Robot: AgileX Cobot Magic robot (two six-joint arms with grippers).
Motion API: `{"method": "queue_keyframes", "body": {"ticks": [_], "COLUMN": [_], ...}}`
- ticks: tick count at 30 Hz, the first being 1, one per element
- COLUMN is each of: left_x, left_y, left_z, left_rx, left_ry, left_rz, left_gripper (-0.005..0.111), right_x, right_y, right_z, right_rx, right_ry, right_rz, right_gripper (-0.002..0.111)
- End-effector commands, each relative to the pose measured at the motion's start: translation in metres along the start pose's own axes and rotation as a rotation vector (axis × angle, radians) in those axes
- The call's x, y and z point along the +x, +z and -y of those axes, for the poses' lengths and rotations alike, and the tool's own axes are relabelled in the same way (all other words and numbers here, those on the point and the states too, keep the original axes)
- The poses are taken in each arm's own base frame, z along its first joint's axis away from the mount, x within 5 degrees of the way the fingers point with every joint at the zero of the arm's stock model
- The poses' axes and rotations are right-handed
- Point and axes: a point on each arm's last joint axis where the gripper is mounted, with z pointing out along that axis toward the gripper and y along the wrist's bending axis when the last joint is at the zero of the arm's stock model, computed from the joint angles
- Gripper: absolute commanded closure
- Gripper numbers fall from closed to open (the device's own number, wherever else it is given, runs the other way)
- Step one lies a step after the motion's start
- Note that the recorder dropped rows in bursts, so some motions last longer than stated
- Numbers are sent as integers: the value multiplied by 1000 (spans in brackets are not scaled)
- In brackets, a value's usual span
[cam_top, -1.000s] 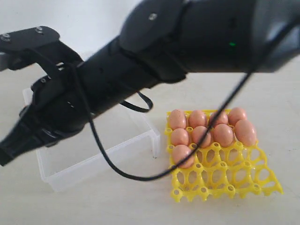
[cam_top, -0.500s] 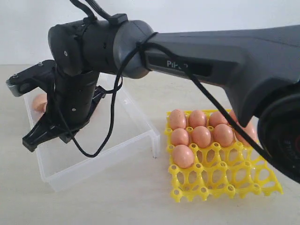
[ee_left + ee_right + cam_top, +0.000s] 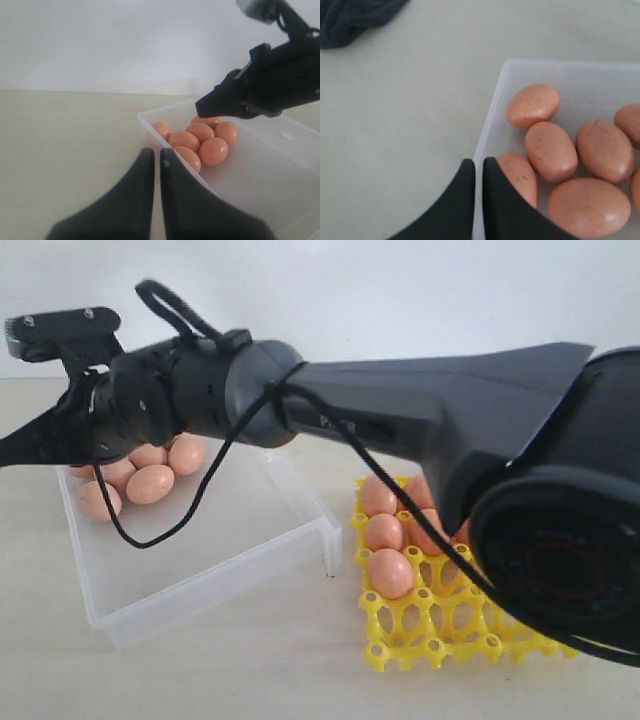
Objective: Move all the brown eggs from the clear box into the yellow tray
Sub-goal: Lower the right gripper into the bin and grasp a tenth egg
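Eggs (image 3: 150, 483) crowd the far left corner of the clear box (image 3: 200, 590); the rest of its floor is bare. The right arm (image 3: 420, 420) stretches across above the box, blocking that side. The yellow tray's (image 3: 377, 651) front cells stand open.

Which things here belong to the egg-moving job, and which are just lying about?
Job: brown eggs, some in the clear box, some already in the yellow tray; right gripper, shut, above the box's edge.
Lying about: nothing.
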Motion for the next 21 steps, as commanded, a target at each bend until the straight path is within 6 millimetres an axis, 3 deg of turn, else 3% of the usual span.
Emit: {"method": "queue_keyframes", "body": {"ticks": [1,11,16,18,21], "left_x": [1,1,1,1,1], "left_y": [0,0,0,0,0], "left_z": [0,0,0,0,0], "left_rx": [-2,-2,-2,-2,-2], "left_ry": [-1,-1,-1,-1,-1], "left_rz": [3,3,1,1,1], "left_gripper": [103,103,103,103,103], "right_x": [-9,-1,8,7,8], "right_y": [18,68,79,79,79], "right_z": [15,63,71,71,71], "right_rx": [-1,36,39,37,43], "right_ry": [84,146,170,165,133], "right_rz": [140,246,252,266,257], "right_gripper": [109,109,108,102,80]}}
